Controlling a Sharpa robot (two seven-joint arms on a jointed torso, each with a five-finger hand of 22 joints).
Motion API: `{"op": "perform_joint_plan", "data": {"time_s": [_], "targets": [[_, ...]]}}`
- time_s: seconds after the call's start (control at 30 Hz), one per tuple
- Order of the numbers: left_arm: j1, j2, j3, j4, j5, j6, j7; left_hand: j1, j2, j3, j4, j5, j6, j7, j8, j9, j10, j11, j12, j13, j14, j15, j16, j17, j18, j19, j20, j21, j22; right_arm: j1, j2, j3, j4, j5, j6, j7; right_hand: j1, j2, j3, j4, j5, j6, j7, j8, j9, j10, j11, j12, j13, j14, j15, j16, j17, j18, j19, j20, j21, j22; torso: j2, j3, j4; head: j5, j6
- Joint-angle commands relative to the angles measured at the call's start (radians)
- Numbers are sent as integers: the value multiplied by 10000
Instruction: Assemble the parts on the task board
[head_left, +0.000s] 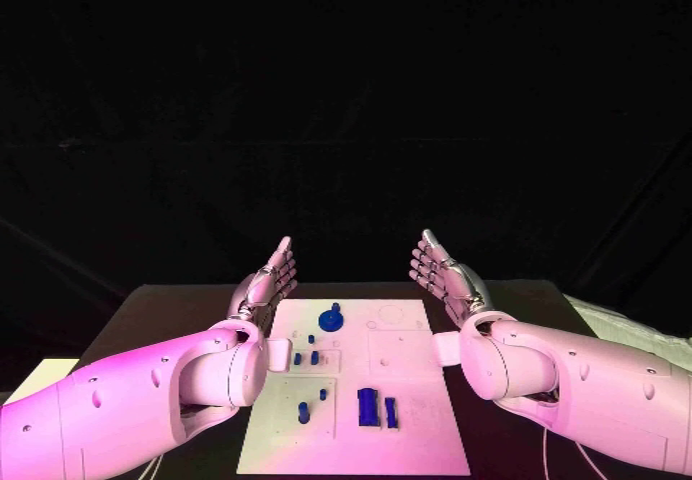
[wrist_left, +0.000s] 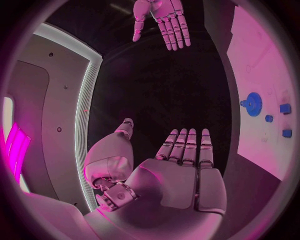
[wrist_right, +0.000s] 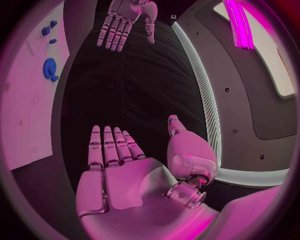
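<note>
Left hand (head_left: 267, 285) and right hand (head_left: 446, 275) both released, fingers straight, palms facing, above the board's (head_left: 404, 440) 12 o'clock end. Blue gear (head_left: 333, 320) lies between them.

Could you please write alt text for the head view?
Two open robot hands, left hand and right hand, are raised palms facing each other above a white task board on a black table, with small blue parts on the board.

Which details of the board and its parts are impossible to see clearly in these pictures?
- Task board: head view, its left edge is hidden behind the left arm.
- Small blue parts: head view, too small to tell their shapes.
- Blue gear: left wrist view, whether seated or loose is unclear.
</note>
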Motion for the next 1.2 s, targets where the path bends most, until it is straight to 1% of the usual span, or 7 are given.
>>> {"op": "perform_joint_plan", "data": {"time_s": [0.03, 0.3, 0.33, 0.4, 0.83, 0.93, 1.2], "targets": [[-14, -13, 14, 96, -223, -866, 584, -1380, 10, -444, 3, -110, -976, -293, -68, -17, -1001, -144, -194, -17, -974, -78, -377, -22, -538, -864, -680, -75, -488, -39, -27, 21, 162, 457, -1113, 568, -1429, 4, -696, 3, -132, -995, -193, -72, -45, -1117, -101, -61, -20, -1152, -39, -68, -95, -575, -1100, -452, -167, -16, -4, 2, -9, 1, 3], [-14, -13, 14, 96, -223, -866, 584, -2264, 10, -719, 3, -110, -1598, -293, -68, -17, -1645, -144, -194, -17, -1594, -78, -377, -22, -538, -1410, -680, -75, -801, -44, -30, 22, 180, 466, -1135, 576, -2309, 4, -696, 3, -132, -1609, -193, -72, -45, -1809, -101, -61, -20, -1868, -39, -68, -95, -575, -1777, -452, -167, -16, -4, 2, -9, 1, 3], [-14, -13, 14, 96, -223, -866, 584, -2374, 10, -1430, 3, -110, -1676, -293, -68, -17, -1725, -144, -194, -17, -1677, -78, -377, -22, -538, -1469, -680, -75, -842, -44, -30, 22, 180, 466, -1135, 576, -2423, 4, -696, 3, -132, -1690, -193, -72, -45, -1901, -101, -61, -20, -1958, -39, -68, -95, -575, -1863, -452, -167, -16, -4, 2, -9, 1, 3], [-14, -13, 14, 96, -223, -866, 584, -2538, 10, -1430, 3, -110, -1793, -293, -68, -17, -1844, -144, -194, -17, -1790, -78, -377, -22, -538, -1581, -680, -75, -1574, -44, -30, 22, 180, 466, -1135, 576, -2578, 4, -696, 3, -132, -1798, -193, -72, -45, -2019, -101, -61, -20, -2087, -39, -68, -95, -575, -1986, -452, -167, -16, -4, 2, -9, 1, 3], [-14, -13, 14, 96, -223, -866, 584, -3300, 10, -1430, 3, -110, -2315, -293, -68, -17, -2408, -144, -194, -17, -2326, -78, -377, -22, -538, -2038, -680, -75, -1574, -44, -30, 22, 180, 466, -1135, 576, -3364, 4, -696, 3, -132, -2345, -193, -72, -45, -2645, -101, -61, -20, -2727, -39, -68, -95, -575, -2583, -452, -167, -16, -4, 2, -9, 1, 3], [-14, -13, 14, 96, -223, -866, 584, -4447, 10, -1430, 3, -110, -3131, -293, -68, -17, -3231, -144, -194, -17, -3135, -78, -377, -22, -538, -2787, -680, -75, -1574, -44, -30, 22, 180, 466, -1135, 576, -4482, 4, -696, 3, -132, -3119, -193, -72, -45, -3510, -101, -61, -20, -3617, -39, -68, -95, -575, -3439, -452, -167, -16, -4, 2, -9, 1, 3], [-14, -13, 14, 96, -223, -866, 584, -4447, 10, -1430, 3, -110, -3131, -293, -68, -17, -3231, -144, -194, -17, -3135, -78, -377, -22, -538, -2787, -680, -75, -1574, -44, -30, 22, 180, 466, -1135, 576, -4482, 4, -696, 3, -132, -3119, -193, -72, -45, -3510, -101, -61, -20, -3617, -39, -68, -95, -575, -3439, -452, -167, -16, -4, 2, -9, 1, 3]]}}
